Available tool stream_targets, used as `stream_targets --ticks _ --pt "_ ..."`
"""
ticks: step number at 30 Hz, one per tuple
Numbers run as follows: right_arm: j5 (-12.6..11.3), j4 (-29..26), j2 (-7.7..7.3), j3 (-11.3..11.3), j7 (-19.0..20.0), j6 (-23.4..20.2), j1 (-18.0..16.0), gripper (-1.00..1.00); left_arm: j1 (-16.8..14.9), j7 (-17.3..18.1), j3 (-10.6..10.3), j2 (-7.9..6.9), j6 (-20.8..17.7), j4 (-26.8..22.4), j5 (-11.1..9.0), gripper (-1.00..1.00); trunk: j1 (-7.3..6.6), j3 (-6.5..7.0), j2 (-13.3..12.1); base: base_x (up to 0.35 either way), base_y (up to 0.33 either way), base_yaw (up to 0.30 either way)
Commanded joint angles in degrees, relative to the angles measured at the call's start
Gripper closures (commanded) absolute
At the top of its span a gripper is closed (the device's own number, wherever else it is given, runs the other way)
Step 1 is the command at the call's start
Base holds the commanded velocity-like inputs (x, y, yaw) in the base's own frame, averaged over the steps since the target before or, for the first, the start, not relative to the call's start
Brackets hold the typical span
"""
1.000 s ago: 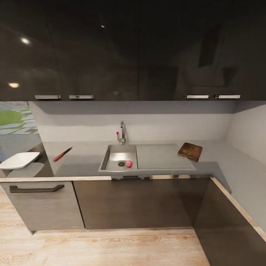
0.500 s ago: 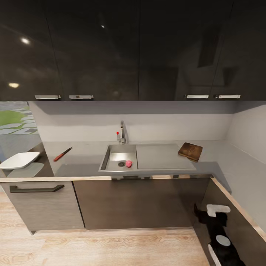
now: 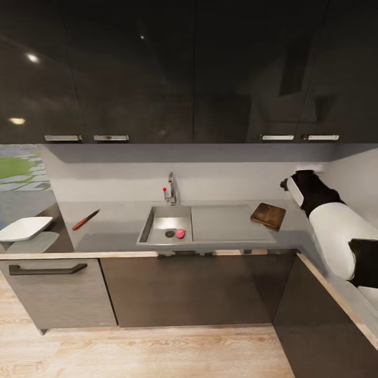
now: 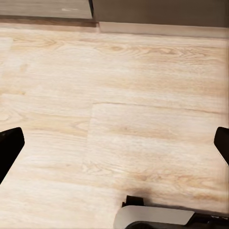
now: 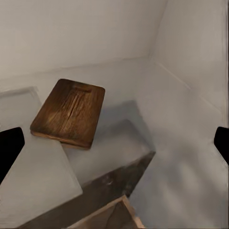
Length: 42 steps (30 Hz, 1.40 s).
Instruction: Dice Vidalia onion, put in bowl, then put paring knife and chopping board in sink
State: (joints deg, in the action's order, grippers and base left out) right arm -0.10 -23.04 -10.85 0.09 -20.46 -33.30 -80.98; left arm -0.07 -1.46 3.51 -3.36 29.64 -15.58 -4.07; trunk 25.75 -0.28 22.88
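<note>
Room: a kitchen with shiny dark wall cupboards (image 3: 157,79) up high, a pale grey back wall (image 3: 220,178), and a light wood floor (image 3: 147,352) below.
Worktop: the long grey worktop (image 3: 113,226) runs along the wall and turns a corner at the right side of the head view. Its top is flat and shiny, with dark drawer fronts (image 3: 184,289) under it.
Sink: the steel sink (image 3: 166,224) is set in the middle of the worktop, with a flat steel part (image 3: 226,223) beside it and a chrome faucet (image 3: 170,191) with a red dot behind it.
Onion: the small pink-red Vidalia onion (image 3: 180,233) lies in the sink basin, just beside the round drain (image 3: 169,233).
Chopping board: the dark brown chopping board (image 3: 268,216) lies flat near the corner — one end rests on the steel part, the other end on the grey worktop. The right wrist view shows its wood grain well (image 5: 69,112).
Knife: the paring knife (image 3: 85,219) with a red handle lies on the worktop, well apart from the sink, on the side away from the board.
Bowl: the white bowl (image 3: 23,229) sits on a lower dark top at the left edge of the head view, past the knife.
Right gripper: the right arm (image 3: 325,220) is up over the corner, near the board. Its fingers (image 5: 9,148) are spread wide and hold nothing — the board lies between them and farther off.
Left gripper: its fingers (image 4: 8,148) are spread wide too, with nothing held, and point down at the wood floor (image 4: 119,105).
</note>
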Motion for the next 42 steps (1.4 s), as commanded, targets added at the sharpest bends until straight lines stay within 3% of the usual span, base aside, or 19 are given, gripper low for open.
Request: stream_targets --ticks 1,3,6,7,9,11,20,42 --pt "-0.2 1.5 -0.18 0.1 0.2 -0.1 -1.7 -1.0 0.0 0.1 -0.1 0.02 0.2 0.0 -0.4 -1.0 0.03 -0.04 0.0 0.122 -0.186 0.0" --pt "-0.2 3.5 0.0 0.4 3.2 1.3 -3.5 -1.0 0.0 0.1 -0.1 0.03 0.2 0.0 -0.3 -1.0 0.03 -0.04 0.0 0.145 -0.218 0.0" --pt "-0.1 6.8 -0.06 0.4 12.1 4.9 -3.8 -1.0 0.0 0.1 -0.1 0.05 0.2 0.0 -0.3 -1.0 0.03 -0.04 0.0 0.169 -0.248 0.0" --pt "0.0 11.3 -0.94 0.4 17.5 8.8 -3.0 -1.0 0.0 0.1 -0.1 0.03 0.2 0.0 -0.3 -1.0 0.03 -0.04 0.0 0.183 -0.255 0.0" --pt "0.0 17.9 -2.26 0.4 22.7 16.2 -2.2 -1.0 0.0 0.1 -0.1 0.02 0.2 -0.1 -0.3 -1.0 0.03 -0.04 0.0 0.195 -0.25 0.0" --pt "0.0 20.4 -2.79 0.5 24.3 19.7 -1.9 -1.0 0.0 0.1 -0.1 0.02 0.2 -0.1 -0.3 -1.0 0.03 -0.04 0.0 0.209 -0.229 0.0" --pt "0.0 22.2 -3.71 0.5 25.5 22.4 1.8 -1.0 0.0 0.1 -0.1 -0.06 0.2 -0.1 -0.4 -1.0 0.03 -0.04 0.0 0.225 -0.109 0.0" --pt "0.0 22.3 -4.67 0.5 25.5 22.8 2.2 -1.0 0.0 0.1 -0.1 -0.07 0.2 -0.1 -0.4 -1.0 0.03 -0.04 0.0 0.242 -0.069 0.0"
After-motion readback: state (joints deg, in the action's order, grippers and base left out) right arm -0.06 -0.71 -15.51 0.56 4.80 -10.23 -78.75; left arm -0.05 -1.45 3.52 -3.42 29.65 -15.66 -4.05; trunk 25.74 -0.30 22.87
